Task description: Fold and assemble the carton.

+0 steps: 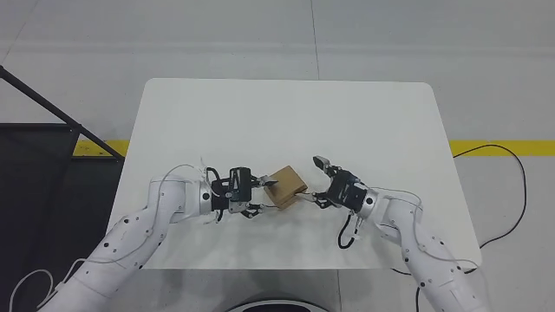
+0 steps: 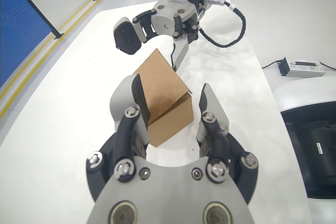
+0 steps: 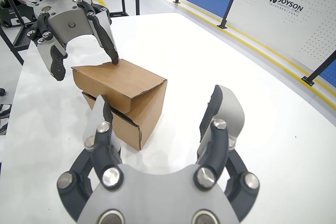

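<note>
Closest to the lens in each wrist view are that arm's own fingers, spread apart and gripping nothing. Between the left gripper and the right gripper sits the small brown cardboard carton, midway across the white desk and toward its near edge. Its long axis seems to run left-right, from one gripper to the other, so I count both equally close. One left finger rests on the lid's top. One right finger touches the near side, where the lid's front flap hangs outside with a gap beneath. I judge that flap not yet tucked. Both arms lie low over the desk, wrists angled inward at the carton.
</note>
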